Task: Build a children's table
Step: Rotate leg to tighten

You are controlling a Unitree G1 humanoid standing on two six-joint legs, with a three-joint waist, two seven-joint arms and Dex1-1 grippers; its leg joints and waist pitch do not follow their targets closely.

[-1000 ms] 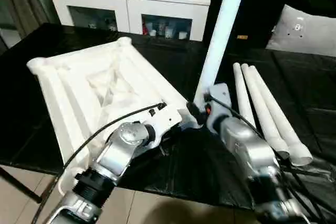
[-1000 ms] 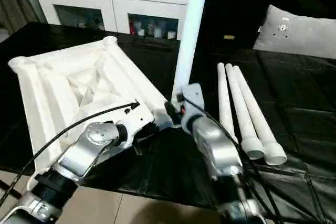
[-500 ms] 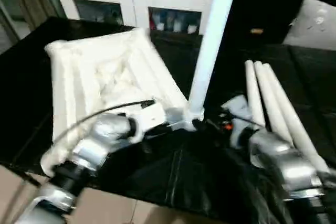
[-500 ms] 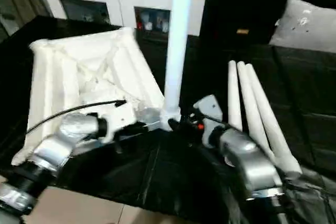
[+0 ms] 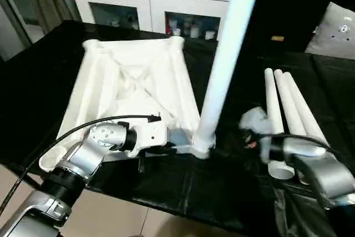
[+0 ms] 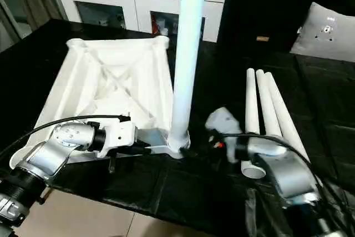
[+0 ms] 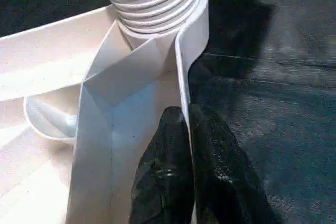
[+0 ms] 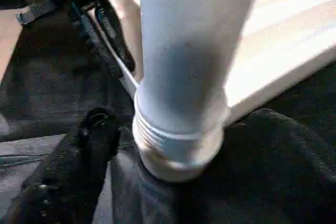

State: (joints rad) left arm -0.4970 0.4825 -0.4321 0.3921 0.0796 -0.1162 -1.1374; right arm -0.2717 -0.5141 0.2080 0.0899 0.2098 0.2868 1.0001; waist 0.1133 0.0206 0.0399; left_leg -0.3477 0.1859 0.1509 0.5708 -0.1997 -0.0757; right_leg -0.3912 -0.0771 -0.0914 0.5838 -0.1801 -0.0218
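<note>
The white tabletop (image 5: 133,81) lies underside up on the black table. One white leg (image 5: 222,70) stands upright in its near right corner socket (image 7: 152,3), threads showing at the base (image 8: 178,150). My left gripper (image 7: 187,116) is shut on the tabletop's thin rim wall just beside that socket. My right gripper (image 6: 207,140) hangs open to the right of the leg's base, one black finger (image 8: 94,135) a little apart from it. Three more legs (image 5: 285,109) lie side by side on the right.
A white cabinet with glass doors (image 5: 150,9) stands behind the table. A grey pillow (image 5: 335,29) rests at the back right. The table's front edge (image 5: 166,198) runs close under my forearms, with floor below.
My right gripper has let go of the upright leg and drawn back to the right. The left gripper keeps its pinch on the rim. The camera has shifted.
</note>
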